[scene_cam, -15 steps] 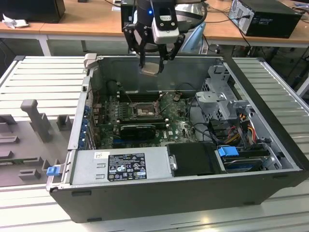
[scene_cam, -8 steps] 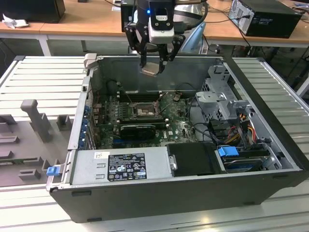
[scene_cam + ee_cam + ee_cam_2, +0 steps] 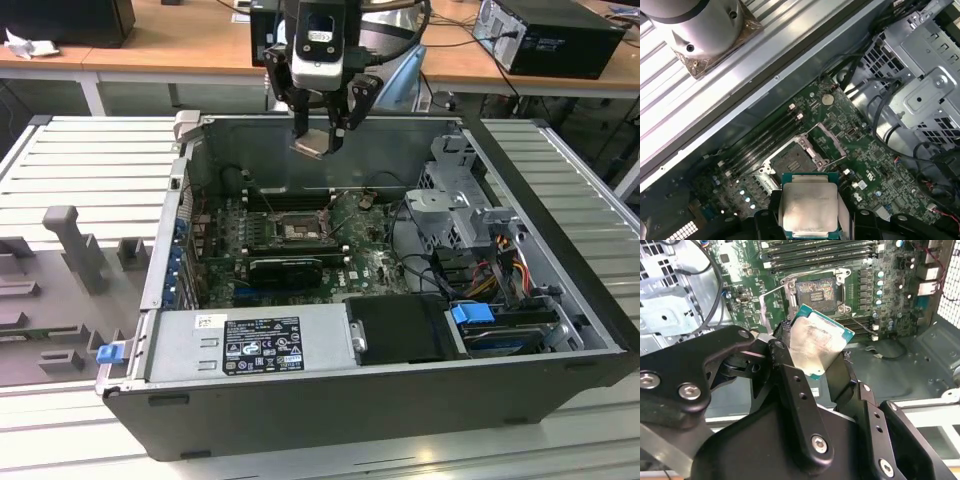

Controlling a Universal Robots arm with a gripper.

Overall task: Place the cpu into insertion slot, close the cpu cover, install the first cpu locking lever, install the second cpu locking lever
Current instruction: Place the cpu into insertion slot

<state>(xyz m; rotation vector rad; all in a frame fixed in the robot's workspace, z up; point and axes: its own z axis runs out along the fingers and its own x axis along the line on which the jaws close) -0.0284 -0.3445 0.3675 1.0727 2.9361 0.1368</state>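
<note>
the gripper (image 3: 318, 142) hangs over the far part of the open case (image 3: 560, 300) in the exterior view, well above the green board (image 3: 375, 262). its 2 fingers (image 3: 785, 365) are closed in on the cpu (image 3: 312, 147), pinching it by 2 opposite edges, and the chip sits tilted between them. in the second wrist view the cpu's pale silvery face is turned to the camera, with a green rim around it and a black finger on either side. in the first wrist view the chip is seen flat on, between the 2 fingers.

the slot (image 3: 297, 231) lies on the board near the middle of the case floor, below the gripper and apart from it. its contact field lies bare in both wrist views. the cover (image 3: 832, 140) stands swung up off the slot on 1 side. a thin wire lever (image 3: 860, 321) sticks out at an angle from a corner of the slot. long black memory slots (image 3: 815, 247) run just beside the slot. a grey drive cage (image 3: 450, 200) fills the case's side on the exterior view's right. the case rests on a ribbed metal table (image 3: 90, 150).
</note>
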